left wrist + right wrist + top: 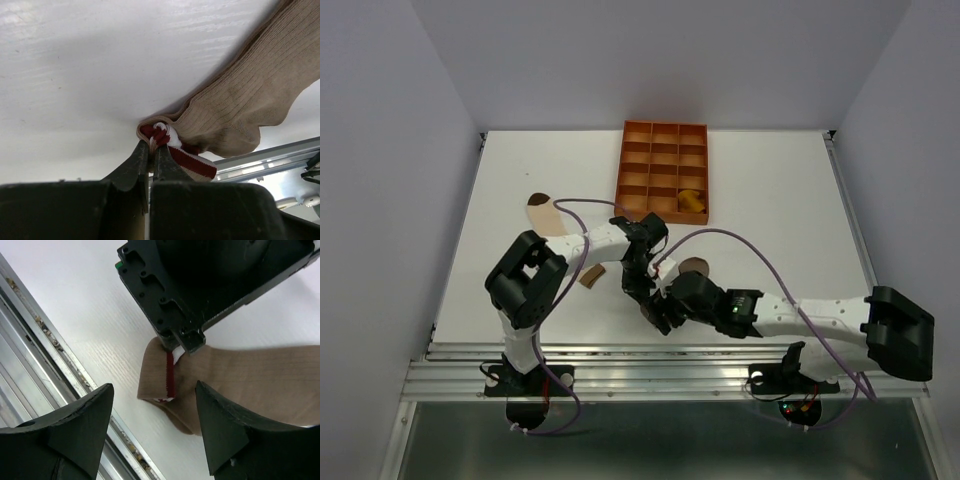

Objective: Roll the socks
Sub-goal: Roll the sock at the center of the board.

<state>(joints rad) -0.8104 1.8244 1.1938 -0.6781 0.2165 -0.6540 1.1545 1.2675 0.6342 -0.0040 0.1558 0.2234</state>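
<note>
Caution: left jaws clamp only the brown sock [250,90] cuff near the worktop [75,75] front edge; right jaws apart; thin pinch may slip

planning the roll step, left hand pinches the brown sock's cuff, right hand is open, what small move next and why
Probably close the open right hand on the folded end of the taupe sock: the left hand pins its striped cuff, and that fold lies just ahead of the right one.

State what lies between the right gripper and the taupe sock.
Nothing: in the right wrist view, the open right gripper faces the taupe sock directly over bare table.
</note>
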